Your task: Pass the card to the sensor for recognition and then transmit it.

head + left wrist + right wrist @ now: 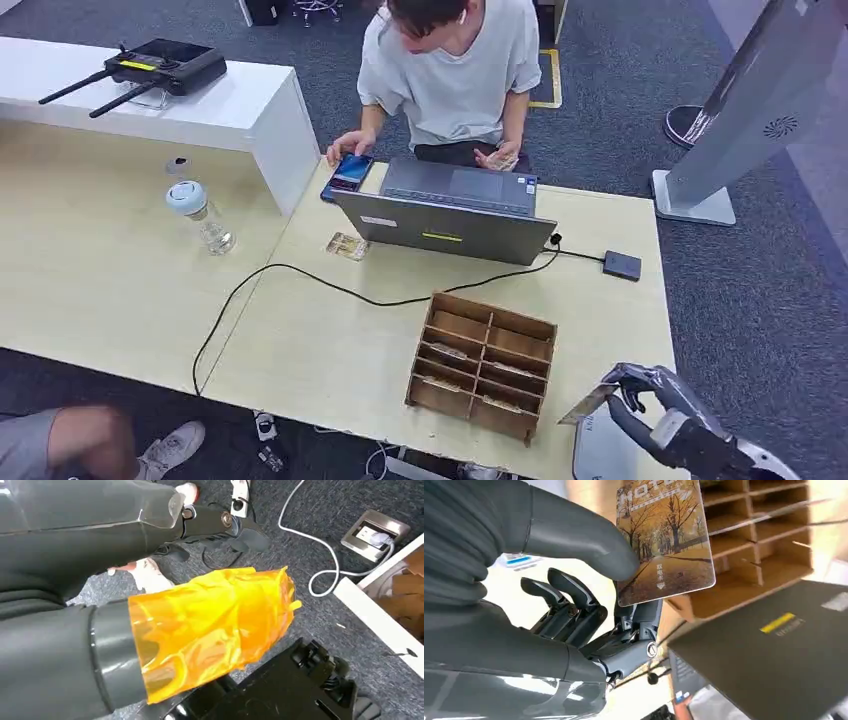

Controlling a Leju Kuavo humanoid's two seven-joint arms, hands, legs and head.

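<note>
My right hand (662, 415) hovers over the table's near right corner, just right of the wooden slotted rack (483, 363). It pinches a card (588, 403) between thumb and finger. The right wrist view shows the card (664, 540) printed with autumn trees, held under the thumb (589, 545) in front of the rack (759, 535). The small black box (622, 265) lies on the table farther back, wired toward the laptop (445, 215). My left hand (200, 625), its thumb wrapped in yellow tape, hangs over the carpet holding nothing, fingers (220, 525) loosely extended.
A person sits behind the laptop with a phone (350, 172). A second card (347, 245) and a black cable (330, 285) lie on the table; a bottle (205, 215) stands left. A white counter (240, 110) carries a device with antennas. Another person's leg (90, 440) shows at the lower left.
</note>
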